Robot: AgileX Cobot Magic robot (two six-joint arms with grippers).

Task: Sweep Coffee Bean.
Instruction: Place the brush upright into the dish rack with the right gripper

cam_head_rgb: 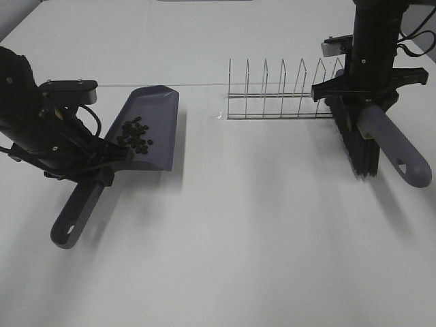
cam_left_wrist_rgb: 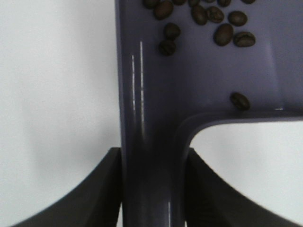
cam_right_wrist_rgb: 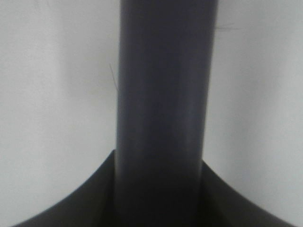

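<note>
White worktop (cam_head_rgb: pixel 259 225) fills the high view: the left claw (cam_head_rgb: pixel 87 165) clamps the dustpan (cam_head_rgb: pixel 158 112), the coffee beans (cam_head_rgb: pixel 135 134) clustered in its tray; the right claw (cam_head_rgb: pixel 360 92) grips a brush (cam_head_rgb: pixel 398 153) beside a wire rack (cam_head_rgb: pixel 283 92). Left wrist: fingers (cam_left_wrist_rgb: pixel 99 194) pinch the dustpan's handle, beans just beyond. Right wrist: the brush handle sits between closed-in fingers.

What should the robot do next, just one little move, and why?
Probably the right hand should lay the brush down on the table: the coffee beans all seem to lie in the dustpan, which the left hand holds by its handle, and I see none outside it.
</note>
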